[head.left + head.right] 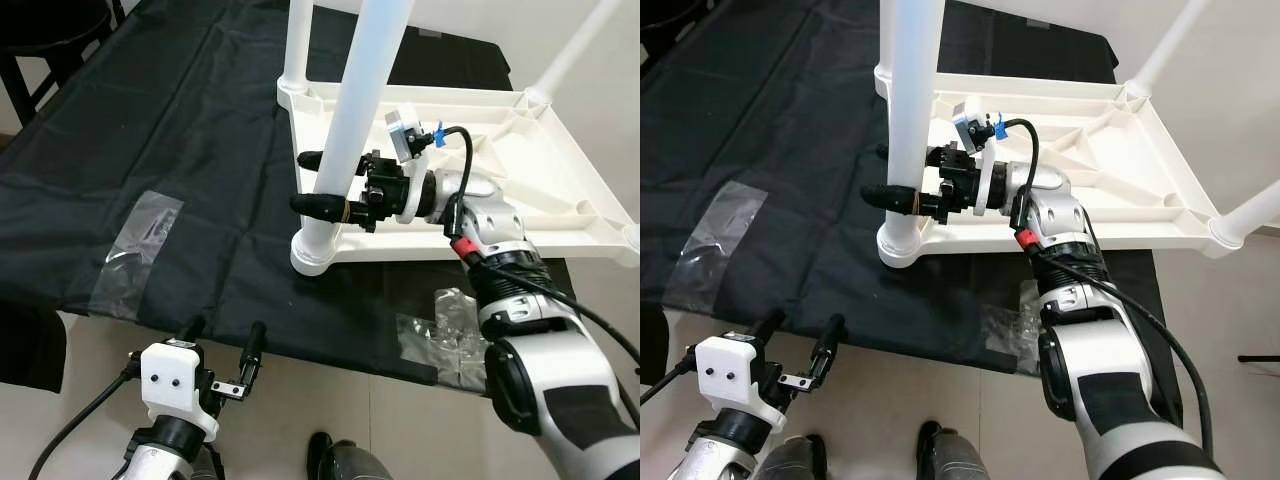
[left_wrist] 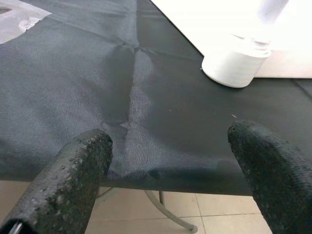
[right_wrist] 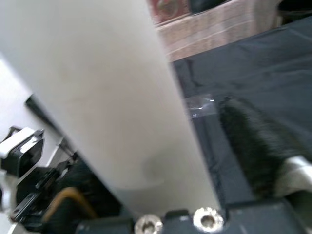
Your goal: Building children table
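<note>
1. Item: white plastic tabletop [image 1: 470, 170], lying upside down on a black cloth [image 1: 180, 150] that covers the surface. Ribbed underside faces up.
2. Item: near-corner leg [image 1: 350, 120], white tube, standing upright in its corner socket [image 1: 315, 250] at the edge of the tabletop closest to the robot. Other legs stand at the far corners; one at the back left [image 1: 298, 40], one at the back right [image 1: 580, 45].
3. Right tool [image 1: 315, 182]: reached across the tabletop, black fingers one on each side of the near-corner leg low on the tube, open around it. The right wrist view has the tube between them, with a gap to the right finger.
4. Left tool [image 1: 222, 345]: held low at the near edge of the cloth, fingers spread, holding nothing. Its wrist view looks across the cloth toward the socket [image 2: 234, 68].
5. Other: patches of clear tape [image 1: 140, 250] on the cloth; crumpled clear plastic [image 1: 445, 330] near the right arm.
6. Step in hand, by judgement: seating or tightening the near-corner leg in its socket.
7. Next move, by judgement: firm pressure or turning along the tube's axis, keeping it upright; the free left tool could steady the tabletop against sliding.
</note>
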Controlling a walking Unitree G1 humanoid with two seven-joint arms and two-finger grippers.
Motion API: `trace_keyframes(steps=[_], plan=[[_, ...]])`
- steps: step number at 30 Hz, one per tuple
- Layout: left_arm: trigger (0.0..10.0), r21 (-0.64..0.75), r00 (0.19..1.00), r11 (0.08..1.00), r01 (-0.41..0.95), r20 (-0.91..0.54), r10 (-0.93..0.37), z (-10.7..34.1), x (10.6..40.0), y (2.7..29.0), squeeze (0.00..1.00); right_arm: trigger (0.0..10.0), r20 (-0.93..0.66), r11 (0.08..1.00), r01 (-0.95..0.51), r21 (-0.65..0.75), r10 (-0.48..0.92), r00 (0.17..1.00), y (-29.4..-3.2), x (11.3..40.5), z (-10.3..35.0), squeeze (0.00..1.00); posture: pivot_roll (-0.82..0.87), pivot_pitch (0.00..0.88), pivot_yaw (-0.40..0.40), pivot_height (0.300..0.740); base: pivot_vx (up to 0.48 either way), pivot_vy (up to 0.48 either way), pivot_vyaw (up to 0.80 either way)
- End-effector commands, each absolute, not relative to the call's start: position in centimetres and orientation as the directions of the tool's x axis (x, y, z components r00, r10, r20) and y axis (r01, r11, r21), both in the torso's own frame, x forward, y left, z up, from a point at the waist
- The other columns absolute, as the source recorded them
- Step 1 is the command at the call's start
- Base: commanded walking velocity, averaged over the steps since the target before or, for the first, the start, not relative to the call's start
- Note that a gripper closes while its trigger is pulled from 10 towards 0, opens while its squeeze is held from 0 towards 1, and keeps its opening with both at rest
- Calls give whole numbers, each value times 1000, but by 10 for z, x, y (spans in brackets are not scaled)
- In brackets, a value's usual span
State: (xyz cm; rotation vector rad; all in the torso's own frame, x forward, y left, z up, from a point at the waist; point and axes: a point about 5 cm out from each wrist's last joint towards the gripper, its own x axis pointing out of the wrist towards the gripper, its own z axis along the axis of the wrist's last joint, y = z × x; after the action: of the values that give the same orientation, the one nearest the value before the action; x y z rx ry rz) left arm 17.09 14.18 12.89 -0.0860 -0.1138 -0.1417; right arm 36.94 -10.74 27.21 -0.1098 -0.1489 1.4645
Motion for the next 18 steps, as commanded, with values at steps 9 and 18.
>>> trace_keyframes(steps=[9, 18], plan=[[10000, -74, 987, 987, 142, 90, -135, 124, 174, 141, 0, 0, -33, 49, -979, -197, 998, 57, -116, 371, 269, 0, 132, 264, -153, 740, 0, 0, 0], [10000, -64, 988, 989, 134, 92, -128, 118, 184, 143, 0, 0, 16, 528, -849, -32, 849, 528, -90, 355, 201, 0, 145, 186, -198, 740, 0, 0, 0]])
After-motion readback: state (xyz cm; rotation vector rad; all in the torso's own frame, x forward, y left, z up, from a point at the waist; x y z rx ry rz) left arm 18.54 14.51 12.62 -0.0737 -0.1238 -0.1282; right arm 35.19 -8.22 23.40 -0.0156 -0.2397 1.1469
